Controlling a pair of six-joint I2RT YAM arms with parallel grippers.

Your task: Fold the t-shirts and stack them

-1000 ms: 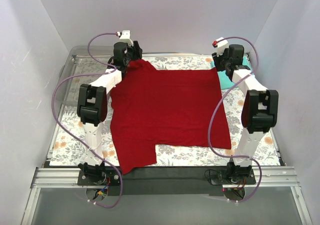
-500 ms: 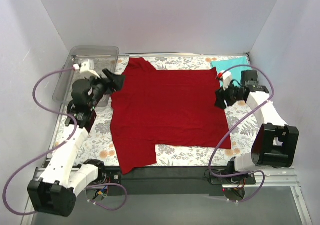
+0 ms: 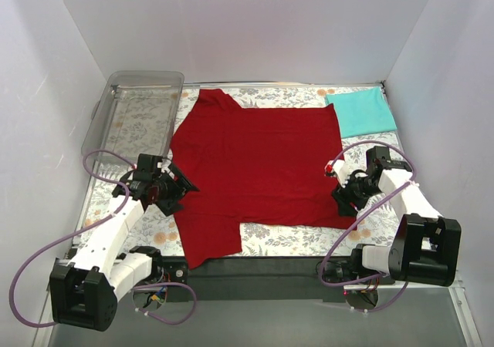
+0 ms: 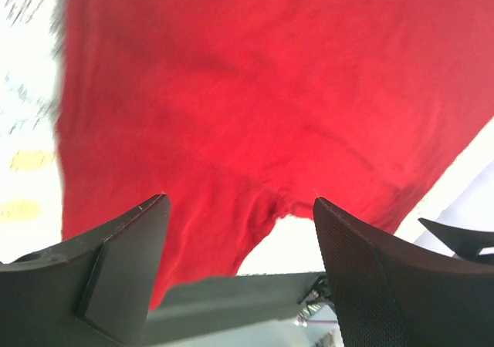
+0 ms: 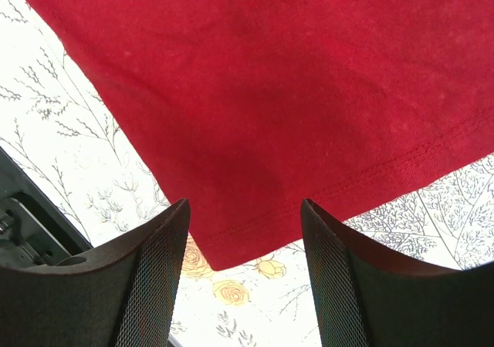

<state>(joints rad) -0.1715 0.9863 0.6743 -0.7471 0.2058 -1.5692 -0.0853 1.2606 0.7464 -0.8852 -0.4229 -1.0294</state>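
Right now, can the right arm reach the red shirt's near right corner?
Probably yes. The right gripper hangs open over that corner of the red shirt, with nothing in between.

A lab robot cell: plain white walls (image 3: 255, 23) box in the floral-covered bench (image 3: 285, 241), with two cabled arms (image 3: 108, 235) bolted to a metal rail (image 3: 255, 284) at its near edge.

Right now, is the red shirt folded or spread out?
Spread out. The dark red t-shirt lies flat on the table, a sleeve sticking out, and the right gripper hovers open over one unfolded corner.
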